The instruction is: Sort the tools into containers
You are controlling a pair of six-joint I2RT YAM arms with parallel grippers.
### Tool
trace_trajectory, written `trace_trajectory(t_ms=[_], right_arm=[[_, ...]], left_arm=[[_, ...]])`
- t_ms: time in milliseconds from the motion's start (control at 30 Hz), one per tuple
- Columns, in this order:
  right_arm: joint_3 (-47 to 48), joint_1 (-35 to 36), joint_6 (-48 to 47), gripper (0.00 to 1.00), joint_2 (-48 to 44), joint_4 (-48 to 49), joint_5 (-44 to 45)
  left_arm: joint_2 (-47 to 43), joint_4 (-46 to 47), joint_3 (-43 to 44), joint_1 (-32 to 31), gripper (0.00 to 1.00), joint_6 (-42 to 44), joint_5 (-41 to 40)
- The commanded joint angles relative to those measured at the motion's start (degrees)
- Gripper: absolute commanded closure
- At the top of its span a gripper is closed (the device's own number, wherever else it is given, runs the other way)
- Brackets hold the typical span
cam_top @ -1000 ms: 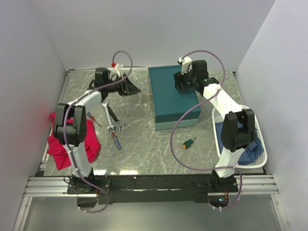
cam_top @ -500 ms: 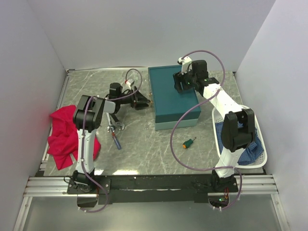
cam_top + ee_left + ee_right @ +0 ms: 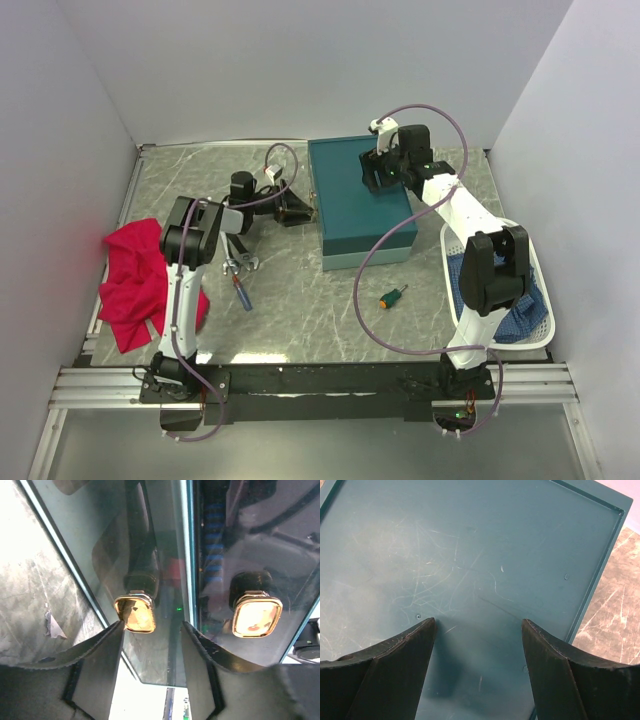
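The teal box (image 3: 352,205) lies shut at the table's middle. My left gripper (image 3: 297,213) is open at the box's left side; in the left wrist view (image 3: 152,630) its fingers face a gold knob (image 3: 134,614), with a second knob (image 3: 257,614) to the right. My right gripper (image 3: 383,172) is open just above the lid (image 3: 470,555), empty, as the right wrist view (image 3: 479,625) shows. Silver wrenches and the red-and-blue screwdriver (image 3: 241,293) lie by the left arm. The stubby orange-and-green screwdriver (image 3: 392,297) lies in front of the box. The hammer is not in view.
The white basket (image 3: 541,300) with blue mesh stands at the right edge, under the right arm. A red cloth (image 3: 135,285) lies at the left edge. White walls close in the table on three sides.
My left arm swung from the back left across to the box's left side, then crept slightly closer. The right arm and the tools have not moved.
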Motion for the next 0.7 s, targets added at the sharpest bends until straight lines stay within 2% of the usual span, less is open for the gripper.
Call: trace_trajectory(t_ms=[0,133,200,267,300,467,533,633,667], right_arm=[[-1.9,1.6,-1.0,0.23,3.2,-9.8,-0.7],[-1.5,2.1,-1.0,0.23,3.5,-9.9,-0.6],[-1.5,2.3,-1.0,0.23,3.5,-9.9,-0.4],[-1.6,2.5,-1.2,0.23,3.4,-10.1,-0.1],[-1.6,2.5,-1.3,0.23,3.2,-10.3,-0.1],[-2.8,2.8,-1.4,0.23,2.5,-10.1,0.5],[-3.1,3.0,-1.5,0.23,2.2,-10.0,0.6],[-3.2,3.4,-1.5,0.23,2.0,-9.7,0.8],[-3.1,3.5,-1.6,0.23,2.1,-9.8,0.9]], left_arm=[[2.5,5.3,2.2,-3.1,0.47,-1.8,-2.2],[4.1,13.4,0.9,-2.9,0.57,-6.6,-1.6],[4.4,15.7,-0.4,-2.7,0.53,-8.8,-1.8],[5.0,18.1,-0.9,-2.4,0.43,-10.1,-2.1],[5.2,18.6,-0.7,-2.4,0.41,-10.7,-2.0],[6.7,14.2,2.9,-2.9,0.39,-8.1,-0.9],[7.0,7.9,4.4,-3.2,0.39,-4.2,-0.6],[7.0,3.6,4.5,-3.4,0.42,-1.9,-1.1],[7.0,5.8,2.4,-3.3,0.48,-2.8,-0.7]])
